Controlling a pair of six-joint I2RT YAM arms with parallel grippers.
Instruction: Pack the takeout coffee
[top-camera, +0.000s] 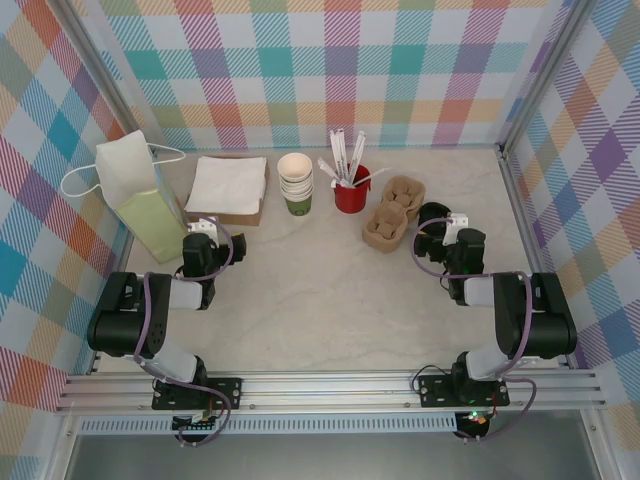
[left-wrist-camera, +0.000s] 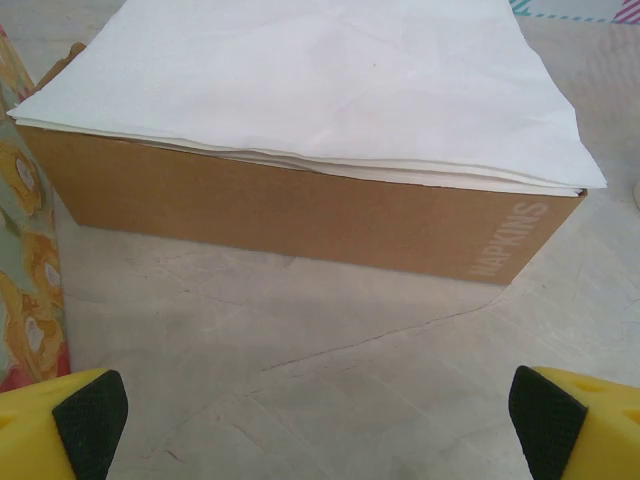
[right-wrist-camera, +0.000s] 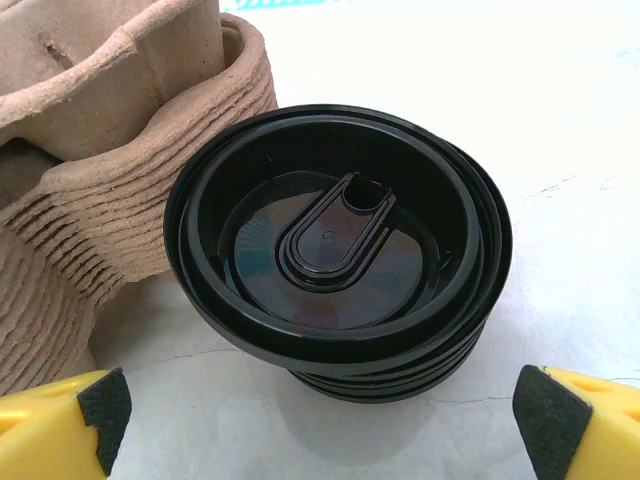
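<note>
lids (top-camera: 431, 213) partly hidden by right gripper (top-camera: 443, 232)

Location: a robot test cell dressed as a takeout coffee counter. My bases sit on an aluminium rail (top-camera: 330, 385) at the near edge of a marble-look tabletop (top-camera: 320, 300), enclosed by plaid panel walls (top-camera: 330, 70). Stock present: box marked NAPKINS (left-wrist-camera: 300, 215), stacked paper cups (top-camera: 296, 182), red cup of stirrers (top-camera: 351, 193), pulp cup carriers (top-camera: 394, 212), paper bag (top-camera: 140, 195).

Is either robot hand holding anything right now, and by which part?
Nothing is held. The left hand stands open facing the napkin box, the right hand open facing the stack of black lids; neither touches them.
</note>
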